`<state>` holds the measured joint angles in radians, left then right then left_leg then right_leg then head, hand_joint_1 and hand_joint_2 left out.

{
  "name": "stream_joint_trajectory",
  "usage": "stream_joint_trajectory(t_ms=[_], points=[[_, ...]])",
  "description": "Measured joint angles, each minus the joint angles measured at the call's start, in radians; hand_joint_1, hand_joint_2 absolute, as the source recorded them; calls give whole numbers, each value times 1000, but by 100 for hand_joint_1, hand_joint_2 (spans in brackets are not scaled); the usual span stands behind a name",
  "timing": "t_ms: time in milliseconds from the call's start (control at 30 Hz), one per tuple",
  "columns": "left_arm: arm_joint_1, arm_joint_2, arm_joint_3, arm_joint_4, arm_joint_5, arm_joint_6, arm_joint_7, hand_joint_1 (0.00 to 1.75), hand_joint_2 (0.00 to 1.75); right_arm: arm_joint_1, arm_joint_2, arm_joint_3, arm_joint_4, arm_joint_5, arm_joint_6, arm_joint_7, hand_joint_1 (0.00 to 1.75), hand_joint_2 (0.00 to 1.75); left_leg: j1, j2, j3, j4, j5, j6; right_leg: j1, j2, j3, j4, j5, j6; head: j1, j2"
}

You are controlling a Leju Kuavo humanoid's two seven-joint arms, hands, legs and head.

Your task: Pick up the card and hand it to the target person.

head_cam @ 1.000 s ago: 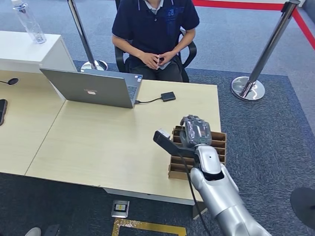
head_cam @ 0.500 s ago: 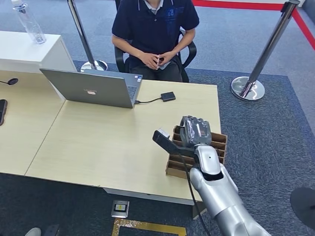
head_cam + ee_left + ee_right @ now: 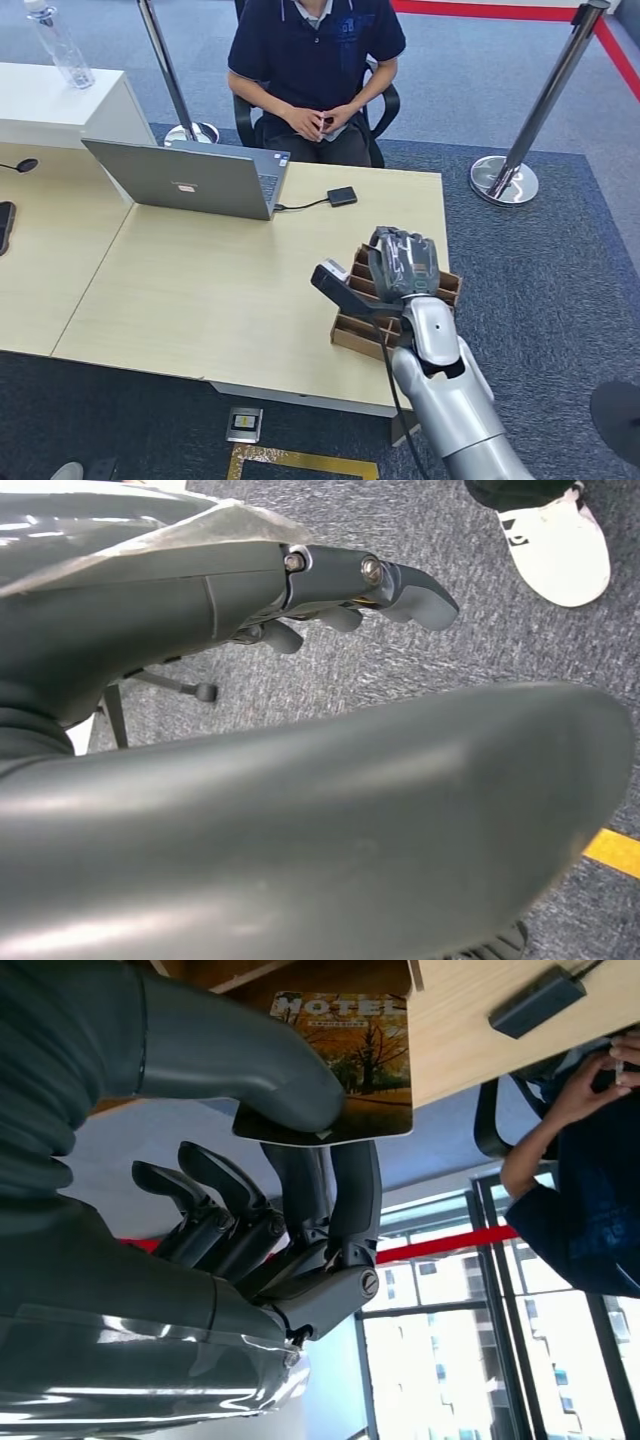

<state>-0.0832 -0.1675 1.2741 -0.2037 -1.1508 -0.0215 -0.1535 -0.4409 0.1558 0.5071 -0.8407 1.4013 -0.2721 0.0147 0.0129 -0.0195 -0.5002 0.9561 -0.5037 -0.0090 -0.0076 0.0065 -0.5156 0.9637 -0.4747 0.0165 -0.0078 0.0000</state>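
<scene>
Card (image 3: 355, 1050) pinched between right hand (image 3: 302, 1150) thumb and fingers, above cardboard tray (image 3: 355, 325) at surface (image 3: 226, 270) edge. Person (image 3: 317, 60) seated across. Left hand (image 3: 362, 590) hangs, holds nothing. Risk: shallow edge pinch, card may slip during reach; tray may drag.

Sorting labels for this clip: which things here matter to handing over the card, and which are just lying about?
Job: card, pinched by the right hand; cardboard holder; seated person.

Lying about: laptop, black box cabled to it, water bottle, barrier posts.
</scene>
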Motion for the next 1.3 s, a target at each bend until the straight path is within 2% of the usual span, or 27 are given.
stream_joint_trajectory(t_ms=[233,400,667,867,1300], points=[[0,0,1,0,1,0,-3,0,0,8,-14,8,-151,-25,33,-67,175,175,0,0,0,0,0,0,0,0,0,0,0,0,0,0],[-3,-1,1,0,-1,0,-12,0,0,-45,1,31,-170,-60,55,-92,175,175,0,0,0,0,0,0,0,0,0,1,0,0,0,0],[-7,-6,0,3,-18,-7,-14,0,0,-212,81,51,39,-72,-2,-84,175,175,0,0,0,0,2,-1,0,0,0,1,1,0,0,0],[-9,-7,0,5,-33,-15,-5,0,0,-287,118,50,195,-66,-43,-52,175,175,0,0,0,0,2,-1,0,0,0,1,1,0,0,0],[-9,-8,-2,8,-50,-17,9,0,0,-325,132,32,310,-66,-72,-52,175,175,0,0,0,0,2,-1,0,0,0,1,1,0,0,0]])
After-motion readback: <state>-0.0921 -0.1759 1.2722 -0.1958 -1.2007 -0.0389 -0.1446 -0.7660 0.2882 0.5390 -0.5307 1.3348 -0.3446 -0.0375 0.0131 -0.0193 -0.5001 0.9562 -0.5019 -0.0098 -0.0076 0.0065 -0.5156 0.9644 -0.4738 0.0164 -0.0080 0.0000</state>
